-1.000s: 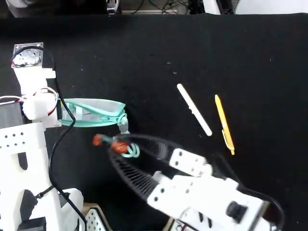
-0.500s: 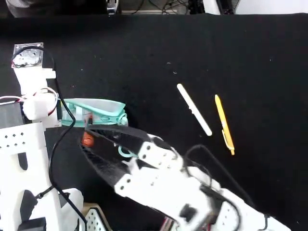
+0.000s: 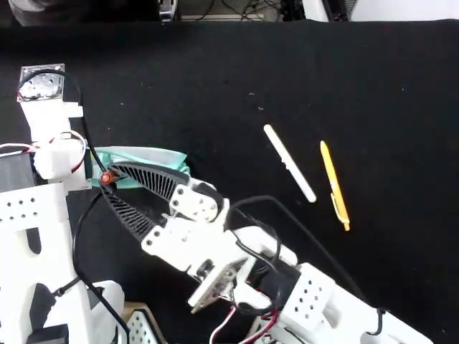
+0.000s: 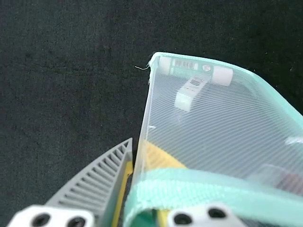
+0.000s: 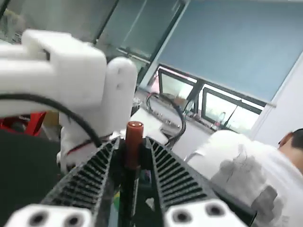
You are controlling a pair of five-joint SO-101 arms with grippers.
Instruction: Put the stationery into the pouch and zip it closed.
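A mesh pouch (image 3: 147,159) with teal trim lies at the left of the table, and my left gripper (image 3: 90,170) is shut on its end. In the left wrist view the pouch (image 4: 218,137) runs out from the left gripper (image 4: 137,201), and a yellow shape (image 4: 154,158) shows through the mesh. My right gripper (image 3: 109,179) is shut on a red-capped pen (image 3: 106,177), with the cap right at the pouch's near edge beside the left gripper. The same pen (image 5: 134,139) stands between the right gripper's (image 5: 132,147) black ribbed fingers. A white pen (image 3: 288,163) and a yellow pen (image 3: 334,185) lie at the right.
The left arm's white body (image 3: 43,208) fills the left edge, with a black cable (image 3: 90,204) hanging close to the pouch. The right arm (image 3: 237,265) stretches across from the lower right. Black cloth (image 3: 215,79) covers the table.
The right gripper carried the red-capped pen leftward and up the picture, from just below the pouch's right end to the pouch edge beside the left gripper. The left arm and pouch kept still.
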